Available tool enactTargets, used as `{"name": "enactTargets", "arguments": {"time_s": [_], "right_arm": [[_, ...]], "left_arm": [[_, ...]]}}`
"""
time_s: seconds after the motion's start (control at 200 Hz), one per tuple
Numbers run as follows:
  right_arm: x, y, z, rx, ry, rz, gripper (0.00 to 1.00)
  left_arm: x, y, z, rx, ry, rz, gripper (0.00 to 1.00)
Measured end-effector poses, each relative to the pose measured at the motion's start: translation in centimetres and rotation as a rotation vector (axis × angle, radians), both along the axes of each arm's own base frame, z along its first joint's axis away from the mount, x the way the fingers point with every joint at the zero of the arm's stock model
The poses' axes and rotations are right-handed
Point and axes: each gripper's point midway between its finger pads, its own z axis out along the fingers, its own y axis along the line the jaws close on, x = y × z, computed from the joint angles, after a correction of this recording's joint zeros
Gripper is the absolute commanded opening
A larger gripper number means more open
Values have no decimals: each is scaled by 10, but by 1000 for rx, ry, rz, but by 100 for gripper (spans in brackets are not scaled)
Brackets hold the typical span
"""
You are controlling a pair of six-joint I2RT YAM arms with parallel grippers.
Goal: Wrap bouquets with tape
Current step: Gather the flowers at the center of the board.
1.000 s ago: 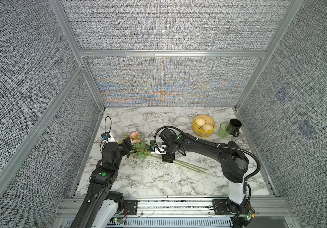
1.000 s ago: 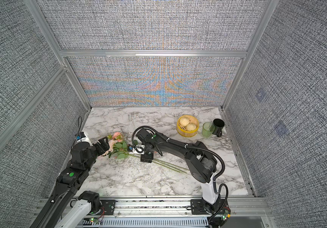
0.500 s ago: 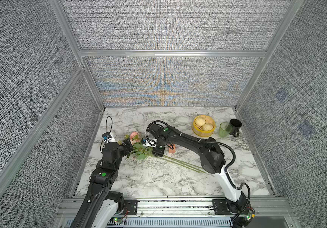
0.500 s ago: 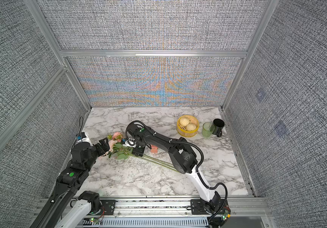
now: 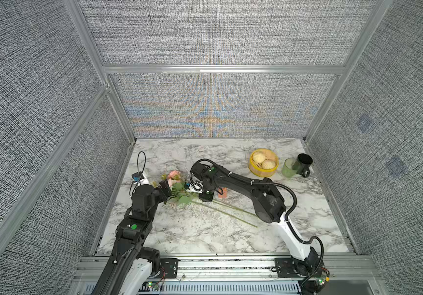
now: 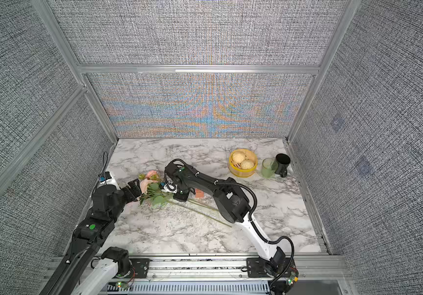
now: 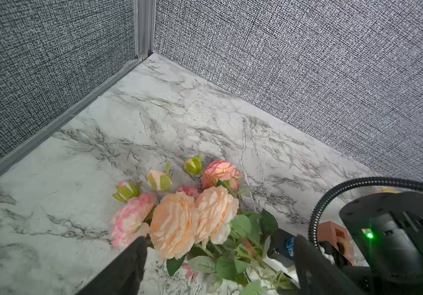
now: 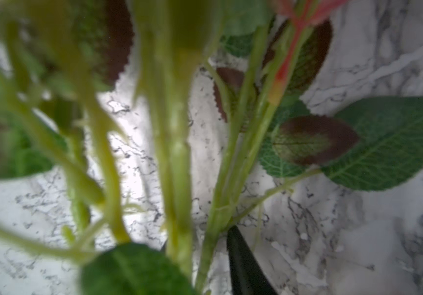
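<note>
1. Marble-patterned counter (image 5: 200, 237) carries the bouquets (image 5: 179, 191). The pink and peach blooms lie toward the left arm, and the long green stems run across the counter toward the base of the right arm.
2. The left gripper (image 7: 218, 240) stands wide open, held well above the counter, and it grips nothing.
3. The right gripper (image 5: 206, 198) is down on the stems just past the leaves. In the right wrist view one dark finger (image 8: 241, 268) lies against a stem and the other does not show. Whether it grips the stems I cannot tell.
4. The tape (image 5: 222, 192), in its salmon-orange dispenser, sits on the counter just beside the right gripper, on the side away from the blooms, partly hidden by the arm.
5. Near the back right corner stand a yellow steamer basket (image 5: 253, 169) with two buns, a green cup (image 5: 289, 168) and a black mug (image 5: 304, 163), close together.
</note>
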Motion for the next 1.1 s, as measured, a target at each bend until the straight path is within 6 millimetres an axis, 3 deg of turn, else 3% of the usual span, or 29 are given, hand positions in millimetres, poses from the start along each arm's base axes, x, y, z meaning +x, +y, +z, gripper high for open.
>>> {"name": "enactTargets", "arguments": {"time_s": [0.105, 0.3, 0.415, 0.62, 0.741, 0.816, 0.906, 1.101], "right_arm": [[-12, -2, 1, 4, -3, 62, 16], [-61, -27, 8, -1, 40, 244, 14], [-61, -28, 20, 24, 9, 286, 33], [-38, -18, 49, 29, -78, 274, 65], [-44, -26, 74, 38, -86, 256, 85], [-56, -35, 87, 64, -85, 253, 98], [-80, -43, 92, 101, -78, 276, 99], [-140, -42, 68, 149, -72, 376, 99]], "left_arm": [[-1, 2, 2, 3, -8, 9, 89], [-3, 4, 7, 4, -29, 15, 89], [-4, 4, 4, 4, -26, 15, 89], [-5, 5, 5, 5, -28, 17, 89], [-5, 6, 6, 6, -33, 22, 89], [-5, 6, 6, 6, -35, 23, 89], [-5, 6, 5, 7, -33, 24, 89], [-6, 7, 4, 11, -32, 30, 89]]}}
